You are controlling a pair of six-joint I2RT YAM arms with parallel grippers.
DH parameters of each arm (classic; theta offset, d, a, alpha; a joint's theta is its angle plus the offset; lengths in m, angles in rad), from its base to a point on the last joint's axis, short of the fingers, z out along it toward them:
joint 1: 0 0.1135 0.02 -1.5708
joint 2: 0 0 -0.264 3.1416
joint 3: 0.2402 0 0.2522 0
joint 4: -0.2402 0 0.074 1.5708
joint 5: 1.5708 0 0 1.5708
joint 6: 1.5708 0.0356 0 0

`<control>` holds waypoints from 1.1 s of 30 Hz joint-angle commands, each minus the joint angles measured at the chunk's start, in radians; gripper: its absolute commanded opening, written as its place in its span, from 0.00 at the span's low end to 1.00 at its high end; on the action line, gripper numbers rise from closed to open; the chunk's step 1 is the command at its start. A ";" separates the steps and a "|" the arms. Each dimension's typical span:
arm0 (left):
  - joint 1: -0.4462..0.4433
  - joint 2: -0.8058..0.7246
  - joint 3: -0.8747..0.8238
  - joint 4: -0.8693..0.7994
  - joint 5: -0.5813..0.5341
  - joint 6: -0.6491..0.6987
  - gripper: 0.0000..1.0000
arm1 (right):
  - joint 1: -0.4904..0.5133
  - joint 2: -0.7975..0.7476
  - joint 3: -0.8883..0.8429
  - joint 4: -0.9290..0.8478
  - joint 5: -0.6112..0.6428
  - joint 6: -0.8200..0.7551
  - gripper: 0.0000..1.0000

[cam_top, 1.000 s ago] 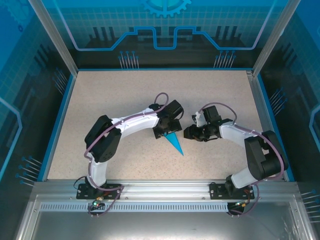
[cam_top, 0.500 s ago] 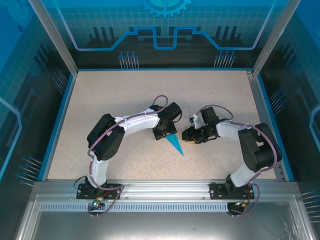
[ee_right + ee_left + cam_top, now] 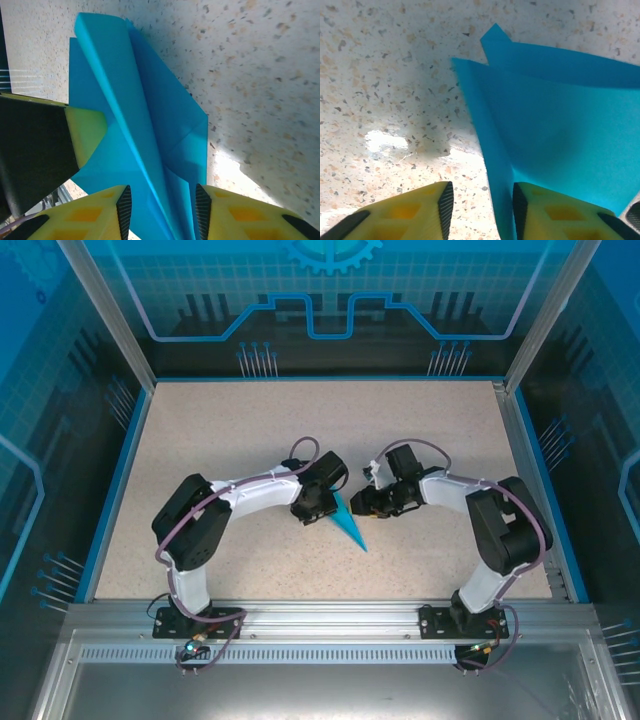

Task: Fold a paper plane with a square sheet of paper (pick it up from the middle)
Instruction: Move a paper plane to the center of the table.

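Observation:
The square sheet of paper is now a folded cyan paper plane [image 3: 348,527] lying mid-table, its sharp point toward the near edge. My left gripper [image 3: 318,510] is at its wide end from the left. In the left wrist view the plane [image 3: 555,115] has one folded edge between the open jaws of the left gripper [image 3: 482,212], close to the right pad [image 3: 519,210]. My right gripper [image 3: 360,503] comes in from the right. Its jaws stand apart astride the raised centre crease of the plane [image 3: 145,130], right gripper [image 3: 161,215]. A left finger [image 3: 85,130] rests on the paper's far side.
The speckled beige table [image 3: 230,440] has a blue raised border [image 3: 115,480] and clear walls around it. Both arm bases sit on the metal rail [image 3: 330,620] at the near edge.
The right gripper has slid left onto the plane's wide end. The left gripper has shifted slightly left and its jaws have narrowed. The plane's point has stayed in place.

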 commanded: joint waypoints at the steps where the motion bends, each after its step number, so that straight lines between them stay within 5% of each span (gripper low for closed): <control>1: 0.009 -0.026 -0.029 0.010 0.010 0.018 0.37 | 0.030 0.024 0.028 -0.045 0.013 -0.034 0.41; 33: 0.013 -0.038 -0.057 0.028 0.005 0.051 0.34 | 0.059 0.019 0.093 -0.133 0.052 -0.134 0.48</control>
